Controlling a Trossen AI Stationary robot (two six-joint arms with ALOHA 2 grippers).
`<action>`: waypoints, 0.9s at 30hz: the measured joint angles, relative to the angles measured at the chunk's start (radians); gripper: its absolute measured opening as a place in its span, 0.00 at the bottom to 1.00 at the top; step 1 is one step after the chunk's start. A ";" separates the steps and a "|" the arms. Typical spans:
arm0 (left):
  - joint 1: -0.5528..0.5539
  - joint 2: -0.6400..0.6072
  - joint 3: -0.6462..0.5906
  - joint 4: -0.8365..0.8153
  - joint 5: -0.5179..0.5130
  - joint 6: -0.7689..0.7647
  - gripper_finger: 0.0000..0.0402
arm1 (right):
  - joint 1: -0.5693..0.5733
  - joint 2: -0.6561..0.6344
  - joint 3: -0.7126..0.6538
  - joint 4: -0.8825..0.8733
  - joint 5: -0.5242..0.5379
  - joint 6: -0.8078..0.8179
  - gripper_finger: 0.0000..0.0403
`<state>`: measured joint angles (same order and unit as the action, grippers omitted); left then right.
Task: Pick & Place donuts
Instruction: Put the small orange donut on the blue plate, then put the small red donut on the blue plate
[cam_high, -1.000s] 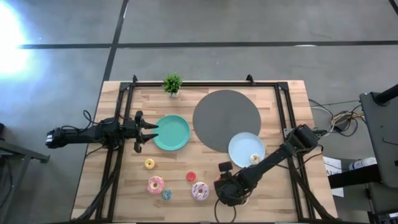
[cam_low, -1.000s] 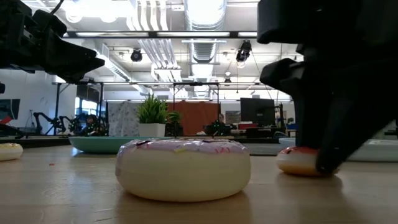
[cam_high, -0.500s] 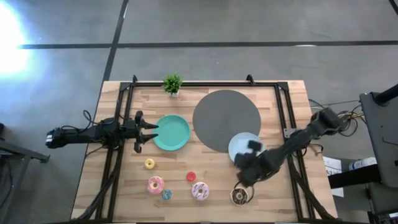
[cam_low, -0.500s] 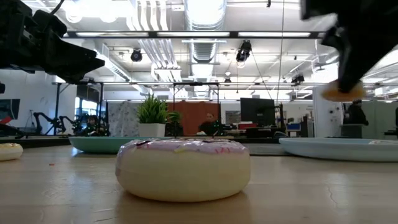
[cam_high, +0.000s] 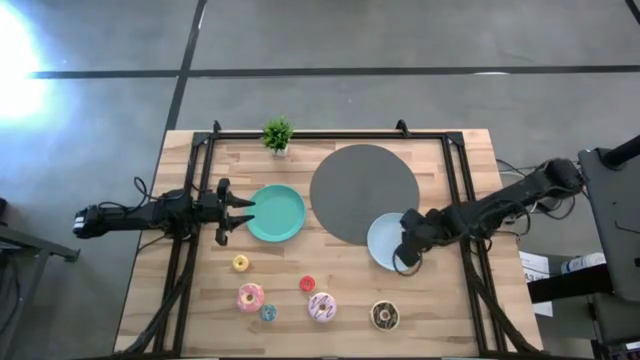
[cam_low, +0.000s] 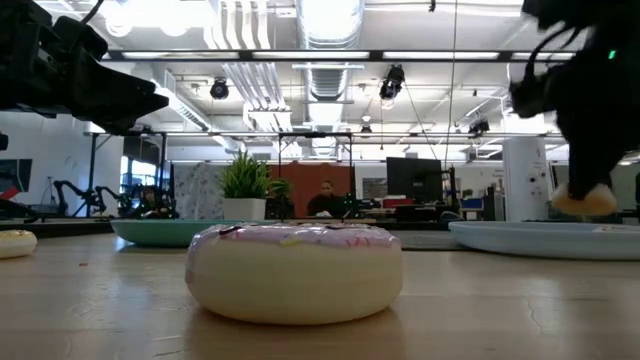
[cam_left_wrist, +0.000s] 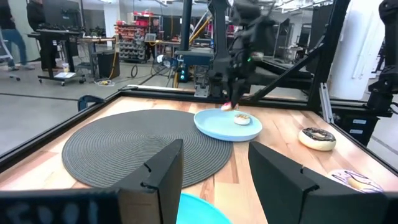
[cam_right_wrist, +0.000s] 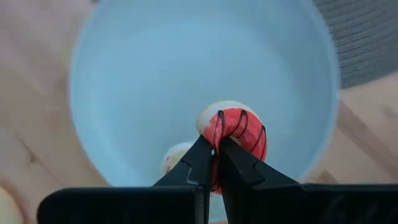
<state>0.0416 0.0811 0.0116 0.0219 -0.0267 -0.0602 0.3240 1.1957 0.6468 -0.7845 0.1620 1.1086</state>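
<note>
My right gripper (cam_high: 405, 258) hangs over the right side of the light-blue plate (cam_high: 383, 235), shut on a red striped mini donut (cam_right_wrist: 236, 134). A pale donut (cam_left_wrist: 241, 118) lies on that plate. On the wood near the front lie a yellow donut (cam_high: 240, 263), a red donut (cam_high: 307, 284), a pink donut (cam_high: 250, 297), a teal donut (cam_high: 268, 313), a pink-white sprinkled donut (cam_high: 321, 307) and a chocolate donut (cam_high: 385, 315). My left gripper (cam_high: 245, 213) waits open beside the green plate (cam_high: 278, 215). My right gripper pinches the red donut's ring at one side (cam_right_wrist: 216, 142) between its two fingertips (cam_right_wrist: 200, 163). The fingers come from above, pointing steeply down. The donut hangs at the fingertips, lifted clear a little above the light-blue plate (cam_low: 540, 238).
A round grey mat (cam_high: 363, 190) lies at the far middle, touching the light-blue plate. A small potted plant (cam_high: 277, 134) stands at the far edge. Black frame rails (cam_high: 455, 200) run along both sides of the table.
My right gripper has lifted the red striped donut off the wood near the table's front edge. It has carried it up and toward the far right, over the light-blue plate, rolling its wrist on the way. The chocolate donut it stood over now shows.
</note>
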 joint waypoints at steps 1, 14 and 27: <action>0.000 0.000 0.000 0.000 0.000 0.000 0.39 | -0.026 0.001 -0.020 0.014 -0.016 -0.015 0.03; 0.000 0.000 0.000 0.000 0.000 0.000 0.39 | -0.131 0.004 -0.039 0.018 -0.073 -0.121 0.27; 0.000 0.000 0.000 0.000 0.000 0.000 0.39 | -0.096 -0.002 0.098 0.077 -0.078 -0.297 0.52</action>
<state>0.0418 0.0811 0.0117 0.0219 -0.0269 -0.0604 0.2283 1.1938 0.7448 -0.7078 0.0839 0.8114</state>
